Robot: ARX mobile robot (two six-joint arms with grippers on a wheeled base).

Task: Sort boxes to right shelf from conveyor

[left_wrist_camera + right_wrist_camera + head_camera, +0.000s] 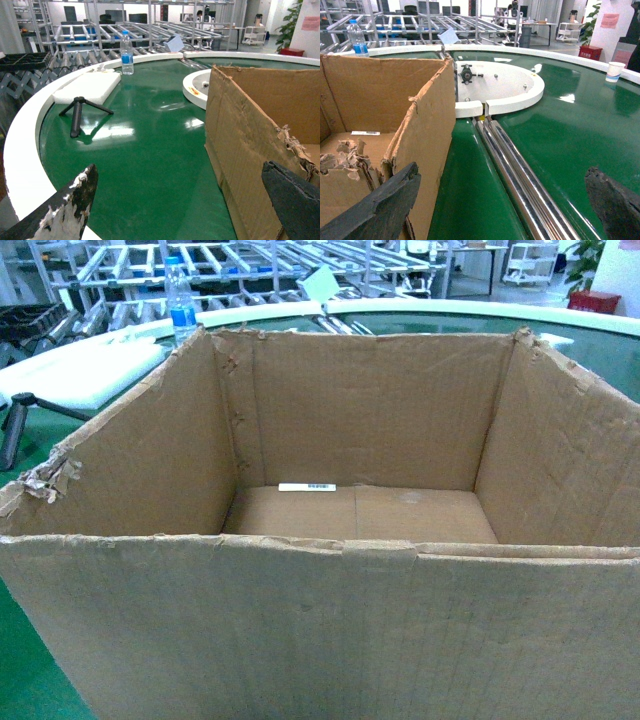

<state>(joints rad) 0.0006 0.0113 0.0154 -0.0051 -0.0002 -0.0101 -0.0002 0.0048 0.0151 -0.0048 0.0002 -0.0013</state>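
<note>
Green conveyor belt [150,150], curved, white rim, racking behind. Carton [350,530] sits on the belt directly before the robot, open-topped, empty apart from a barcode sticker [307,486].

Left gripper [185,200] and right gripper [505,200] both spread wide, one straddling each side wall.

Risk: ragged, torn corrugated edges may buckle or rip under squeeze; the carton could slip.

Water bottle [126,52] stands at the far rim.

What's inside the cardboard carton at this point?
The carton holds only a small white barcode sticker lying on its floor near the back wall. The rest of the visible floor is bare cardboard; the strip just behind the near wall is hidden from the head view.
</note>
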